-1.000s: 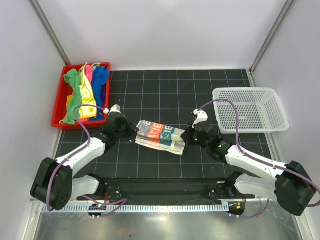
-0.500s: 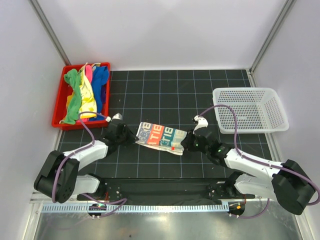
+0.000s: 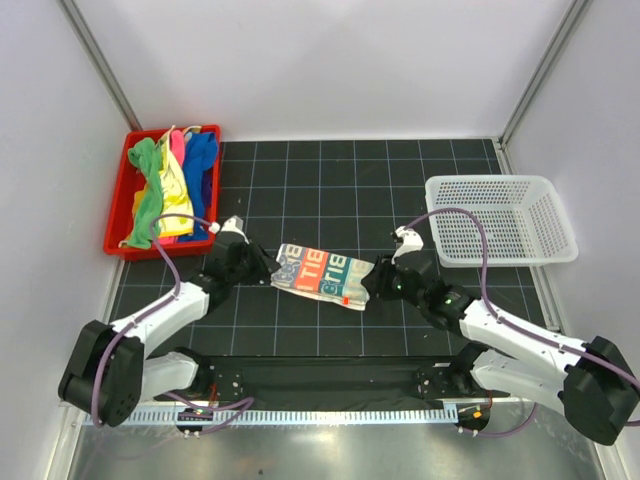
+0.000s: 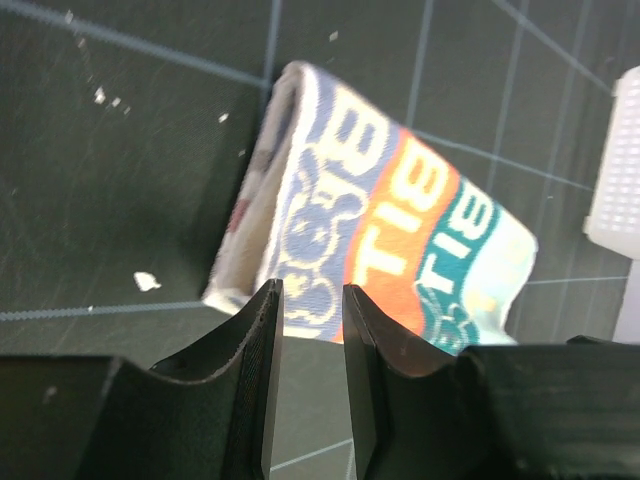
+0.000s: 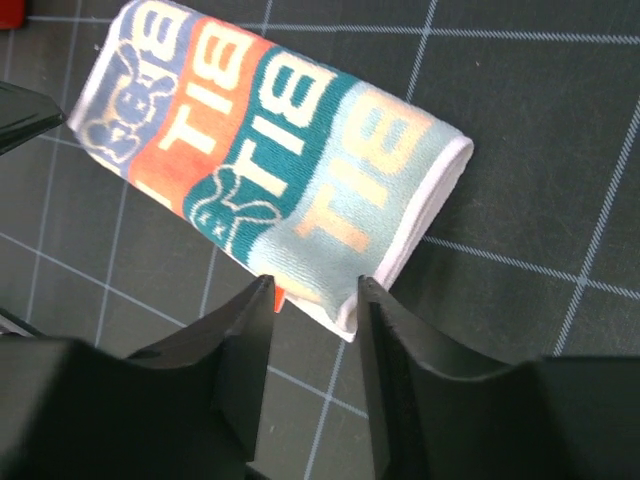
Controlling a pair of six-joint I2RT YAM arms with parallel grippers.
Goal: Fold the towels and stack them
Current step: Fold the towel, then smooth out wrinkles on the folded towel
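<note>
A folded striped towel with printed lettering [image 3: 320, 276] lies flat on the black grid mat between my two grippers. My left gripper [image 3: 262, 268] sits at its left end, jaws slightly apart and empty; in the left wrist view the gripper [image 4: 310, 290] has its tips at the towel's [image 4: 400, 230] near edge. My right gripper [image 3: 372, 283] is at the towel's right end, open; in the right wrist view the gripper [image 5: 314, 282] frames the towel's [image 5: 270, 150] near corner without pinching it. The green [image 3: 148, 195], yellow [image 3: 176, 205], pink-red [image 3: 177, 150] and blue [image 3: 200, 165] towels lie bunched in the red bin.
The red plastic bin [image 3: 118, 238] stands at the far left of the mat. A white mesh basket [image 3: 500, 220] stands at the right, just behind my right arm. Grey walls close in both sides and the back.
The printed towel went from partly raised to lying flat on the mat. Both grippers let go of its ends and now sit open just off them.
</note>
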